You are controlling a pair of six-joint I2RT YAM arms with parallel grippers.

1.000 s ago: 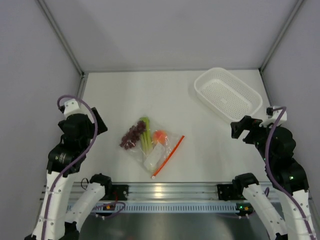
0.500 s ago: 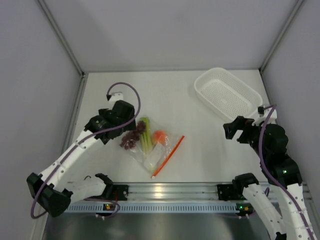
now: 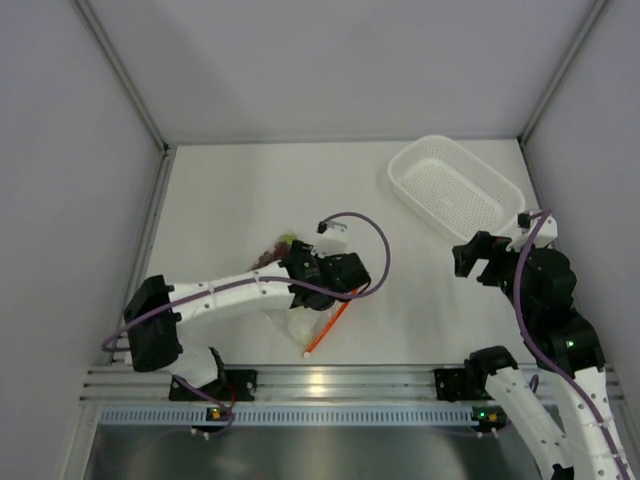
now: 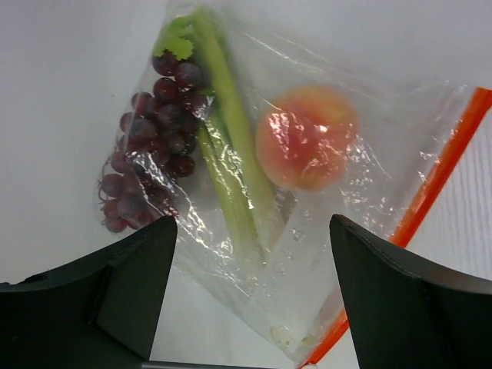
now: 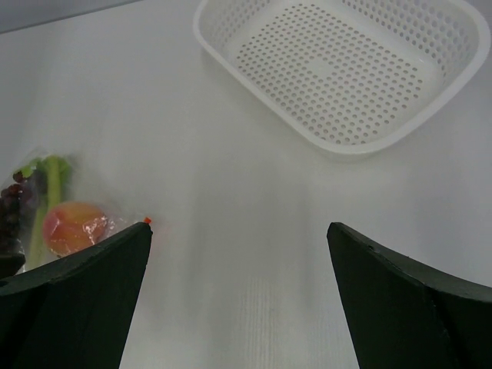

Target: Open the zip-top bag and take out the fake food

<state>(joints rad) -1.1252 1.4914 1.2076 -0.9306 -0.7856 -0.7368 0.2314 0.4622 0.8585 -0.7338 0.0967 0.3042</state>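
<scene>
The clear zip-top bag [image 4: 338, 231] lies flat on the white table, its orange-red zipper strip [image 4: 438, 184] along its right edge. Inside are the fake food pieces: a dark grape bunch [image 4: 150, 146], a green stalk [image 4: 231, 161] and an orange-pink fruit [image 4: 306, 137]. My left gripper [image 4: 250, 231] is open and is still well above the bag. In the top view the left gripper [image 3: 345, 275] covers most of the bag, with the zipper [image 3: 325, 328] showing below it. My right gripper [image 3: 472, 258] is open and empty, well to the right of the bag [image 5: 54, 223].
A white perforated basket [image 3: 455, 188] stands at the back right, and it also shows in the right wrist view [image 5: 346, 69]. Grey walls close in the table at the left, back and right. A metal rail runs along the near edge.
My left arm has swung from the left side out over the bag and now hovers above it with open jaws. The right arm has shifted only slightly. The bag has not moved.
</scene>
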